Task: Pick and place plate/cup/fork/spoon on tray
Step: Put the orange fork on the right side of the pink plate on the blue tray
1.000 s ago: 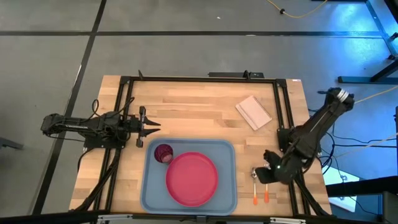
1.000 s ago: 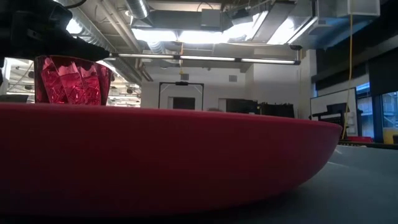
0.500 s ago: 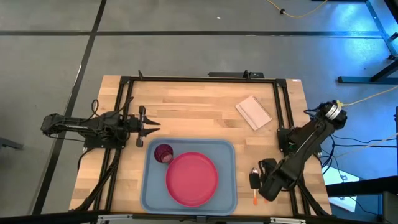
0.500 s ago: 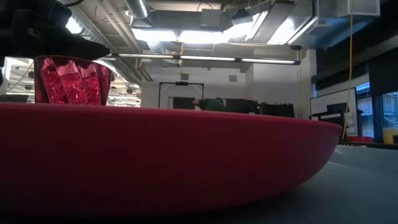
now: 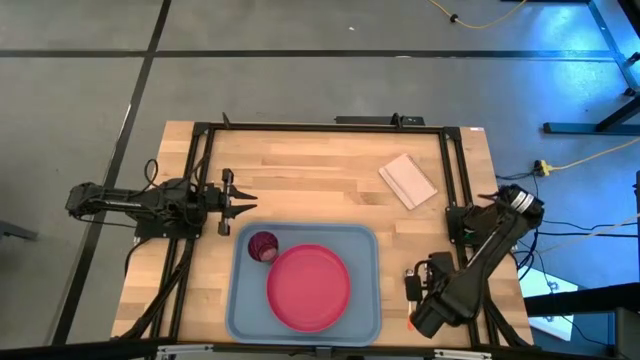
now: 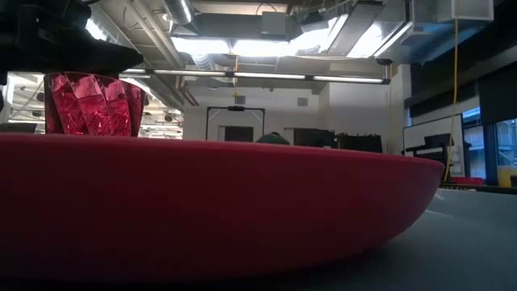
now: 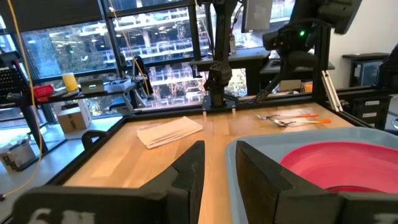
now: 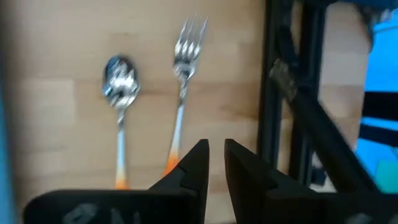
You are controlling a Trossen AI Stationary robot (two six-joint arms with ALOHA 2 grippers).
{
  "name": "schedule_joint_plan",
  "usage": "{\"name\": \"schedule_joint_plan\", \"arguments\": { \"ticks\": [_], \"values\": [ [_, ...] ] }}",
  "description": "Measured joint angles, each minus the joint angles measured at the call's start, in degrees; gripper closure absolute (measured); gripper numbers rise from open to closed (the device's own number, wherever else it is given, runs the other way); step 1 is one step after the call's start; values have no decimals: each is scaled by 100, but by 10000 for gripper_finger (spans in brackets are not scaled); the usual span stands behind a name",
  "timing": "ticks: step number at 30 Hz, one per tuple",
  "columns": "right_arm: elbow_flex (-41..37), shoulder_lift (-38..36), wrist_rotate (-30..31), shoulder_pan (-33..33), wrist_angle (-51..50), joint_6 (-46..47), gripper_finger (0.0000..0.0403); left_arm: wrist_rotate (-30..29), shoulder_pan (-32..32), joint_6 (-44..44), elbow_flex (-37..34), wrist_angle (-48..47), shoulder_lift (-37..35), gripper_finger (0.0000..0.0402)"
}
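The large light blue rectangular plastic tray (image 5: 305,285) with a raised rim lies at the near edge of the wooden table (image 5: 320,170), at its middle. On it rests the round flat pink-red plastic plate (image 5: 308,287), filling the tray's centre, and the small dark red cup (image 5: 262,246) stands upright in the tray's far left corner, just beside the plate's rim. From table height the plate's curved side fills most of the picture and the faceted cup rises behind it on the left.

Right of the tray, on the bare wood near the table's right front corner, the small silver metal spoon (image 8: 120,99) with an orange handle and the small silver metal fork (image 8: 182,81) with a like handle lie side by side, apart from each other, handles toward the near edge. The right gripper (image 8: 213,163) hangs over their handle ends, nearer the fork's handle; its two dark fingers stand close together with only a narrow gap and nothing is seen between them.

Farther back, the left gripper (image 5: 243,200) waits over the table just beyond the tray's far left corner, fingers slightly parted and empty. A small white folded napkin (image 5: 407,180) lies on the far right part of the table, well apart from the tray
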Motion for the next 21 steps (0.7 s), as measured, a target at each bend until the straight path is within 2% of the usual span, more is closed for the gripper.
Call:
{"name": "schedule_joint_plan", "arguments": {
  "ticks": [6,12,18,21],
  "values": [
    [-366,-7,2,0,62,-174,346,0,-1,-2,0,0,1,318],
    [-476,-4,22,0,738,-780,346,0,-2,-2,0,1,1,318],
    [-476,-4,20,-4,1115,-768,346,0,-2,-2,0,0,0,318],
    [-476,-4,-33,-4,1142,-407,346,1,-2,-4,0,0,0,318]
  ]
}}
